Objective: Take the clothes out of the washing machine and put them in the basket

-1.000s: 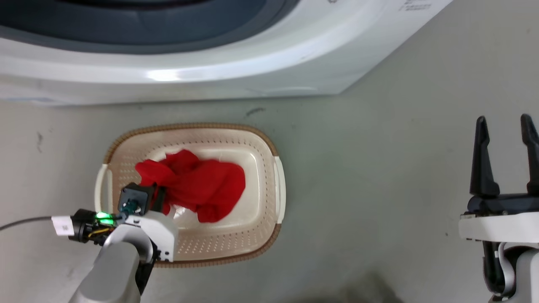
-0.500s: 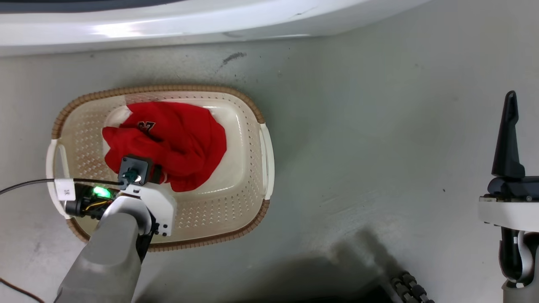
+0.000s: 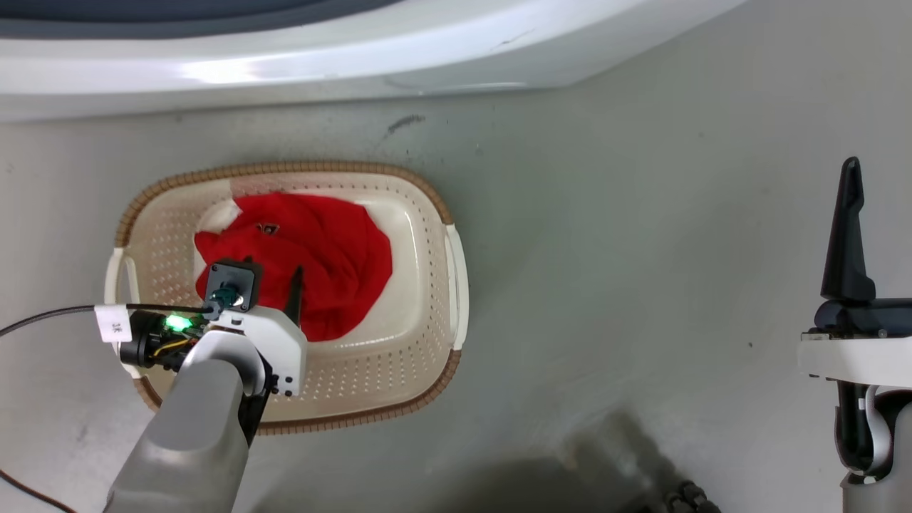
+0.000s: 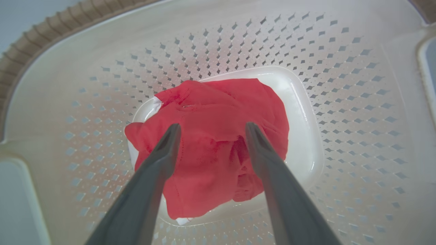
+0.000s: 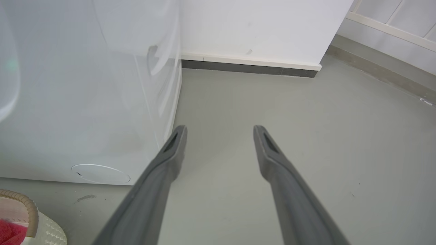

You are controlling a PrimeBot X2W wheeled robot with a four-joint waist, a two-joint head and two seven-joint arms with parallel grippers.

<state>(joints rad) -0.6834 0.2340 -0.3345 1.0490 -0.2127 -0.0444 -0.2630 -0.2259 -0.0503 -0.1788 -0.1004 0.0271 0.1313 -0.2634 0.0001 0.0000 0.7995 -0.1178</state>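
The red clothes (image 3: 320, 249) lie bunched in the bottom of the cream basket (image 3: 313, 169), which stands on the floor in front of the white washing machine (image 3: 356, 64). A small dark print shows on the fabric's upper left. My left gripper (image 4: 211, 127) hangs open over the clothes (image 4: 211, 149) inside the basket (image 4: 238, 44), with nothing between its fingers. At the right, over bare floor, my right gripper (image 5: 219, 128) is open and empty, beside the washing machine (image 5: 85, 102). One of its fingers (image 3: 846, 235) shows in the head view.
Grey floor stretches to the basket's right. A dark shadow (image 3: 570, 463) and a black ribbed object (image 3: 684, 495) sit at the bottom edge. A black cable (image 3: 43, 317) trails left from my left wrist. A white wall with a dark baseboard (image 5: 248, 66) stands beyond the machine.
The head camera has shifted. The red clothes, bunched up at my left gripper a second ago, now lie spread lower in the basket, and a left finger shows apart from them.
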